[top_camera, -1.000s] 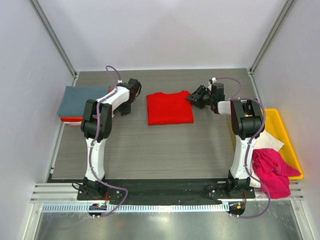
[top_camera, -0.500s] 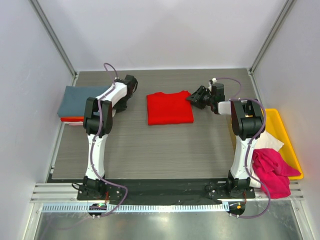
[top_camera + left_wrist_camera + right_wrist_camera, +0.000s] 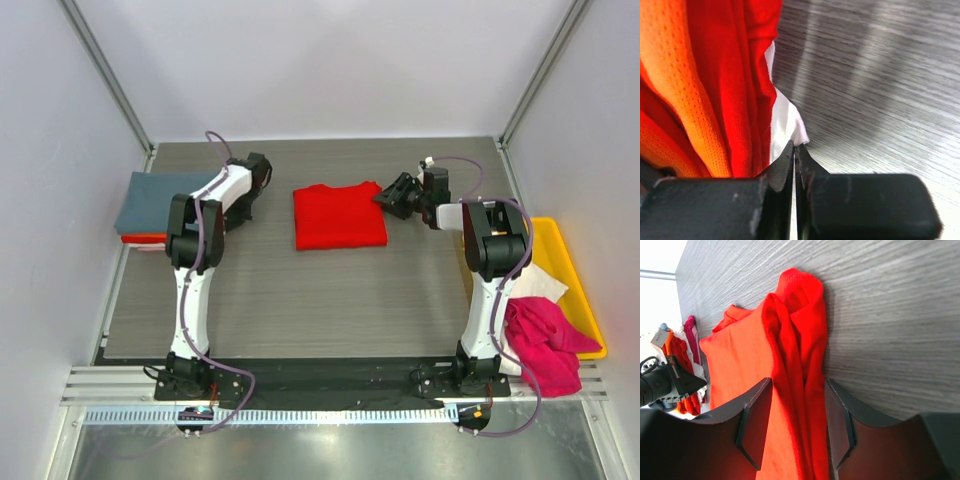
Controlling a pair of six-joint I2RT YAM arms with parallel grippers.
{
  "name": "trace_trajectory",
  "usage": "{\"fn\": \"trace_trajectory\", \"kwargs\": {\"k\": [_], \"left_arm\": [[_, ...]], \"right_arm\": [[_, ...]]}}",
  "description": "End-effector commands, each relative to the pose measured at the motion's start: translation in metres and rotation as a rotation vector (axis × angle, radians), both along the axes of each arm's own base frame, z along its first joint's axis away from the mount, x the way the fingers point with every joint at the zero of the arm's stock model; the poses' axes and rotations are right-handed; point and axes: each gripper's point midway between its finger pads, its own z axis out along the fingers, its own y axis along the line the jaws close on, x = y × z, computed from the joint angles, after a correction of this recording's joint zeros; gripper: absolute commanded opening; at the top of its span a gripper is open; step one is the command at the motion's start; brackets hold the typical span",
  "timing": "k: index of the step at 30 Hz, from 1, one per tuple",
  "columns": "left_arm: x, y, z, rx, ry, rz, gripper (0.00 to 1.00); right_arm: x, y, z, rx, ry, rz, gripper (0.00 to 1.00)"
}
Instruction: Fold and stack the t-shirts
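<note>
Left gripper at the stack's edge, jaws together — right gripper (jaws apart) straddles crosswise red t-shirt.

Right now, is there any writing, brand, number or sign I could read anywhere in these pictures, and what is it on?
No text can be read anywhere.
The red t-shirt, the grey-blue t-shirt, the pink t-shirt and the yellow tray all look plain, with no print or label showing.
A tiny coloured spot near the bottom of the top view is too small to tell if it bears any text.
</note>
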Motion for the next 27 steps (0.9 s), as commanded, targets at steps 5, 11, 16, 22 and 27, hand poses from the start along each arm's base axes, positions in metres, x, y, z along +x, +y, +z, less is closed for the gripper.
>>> {"fn": "trace_trajectory", "kwargs": {"k": [5, 11, 16, 22, 27], "left_arm": [[-0.002, -0.036, 0.015, -0.105, -0.064, -0.044, 0.00], [-0.002, -0.075, 0.021, -0.170, -0.106, -0.089, 0.00], [-0.005, -0.106, 0.024, -0.204, -0.117, -0.129, 0.00], [-0.001, -0.088, 0.035, -0.075, -0.130, -0.098, 0.15], [0.002, -0.061, 0.018, -0.083, -0.075, -0.061, 0.38]], "right_arm": [[0.000, -0.004, 0.021, -0.028, -0.045, -0.004, 0.52], [-0.001, -0.004, 0.019, -0.025, -0.040, -0.005, 0.52], [-0.001, -0.003, 0.019, -0.022, -0.041, -0.002, 0.52], [-0.002, -0.004, 0.017, -0.023, -0.033, -0.003, 0.55], [-0.002, -0.002, 0.018, -0.020, -0.036, 0.004, 0.55]]}}
